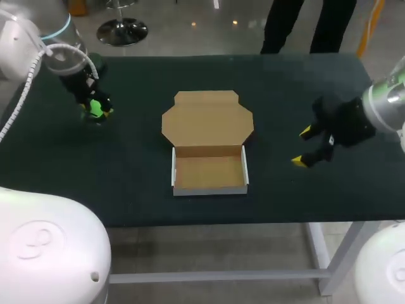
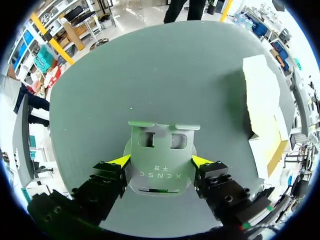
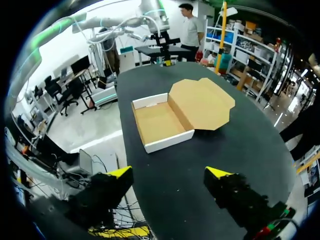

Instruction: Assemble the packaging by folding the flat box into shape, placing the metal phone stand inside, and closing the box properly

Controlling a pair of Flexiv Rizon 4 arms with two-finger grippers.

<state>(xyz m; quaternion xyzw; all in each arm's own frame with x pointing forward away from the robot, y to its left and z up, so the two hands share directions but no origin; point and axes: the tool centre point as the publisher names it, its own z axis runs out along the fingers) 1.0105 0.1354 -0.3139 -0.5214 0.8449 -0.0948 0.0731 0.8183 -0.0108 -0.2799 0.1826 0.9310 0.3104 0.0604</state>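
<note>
**Operator:** What is the status of the left claw (image 1: 96, 109)?

**Technician:** It is clenched on the phone stand (image 2: 160, 170). The left wrist view shows one yellow fingertip (image 2: 121, 161) pressed against each side edge of the metal plate. The stand's folded lip points ahead of the claw. The claw is over the counter (image 1: 139, 183), at 10 o'clock from the box (image 1: 210, 189) and well apart from it.

**Operator:** What is the box's condition?

**Technician:** It is folded into a tray at mid-counter, with its walls upright. The lid (image 1: 207, 123) lies open and flat at the tray's 12 o'clock.

**Operator:** And the right claw (image 1: 302, 146)?

**Technician:** It is released, with its fingers spread wide. It is at 3 o'clock from the box, apart from it, with its tips directed toward the tray.
</note>
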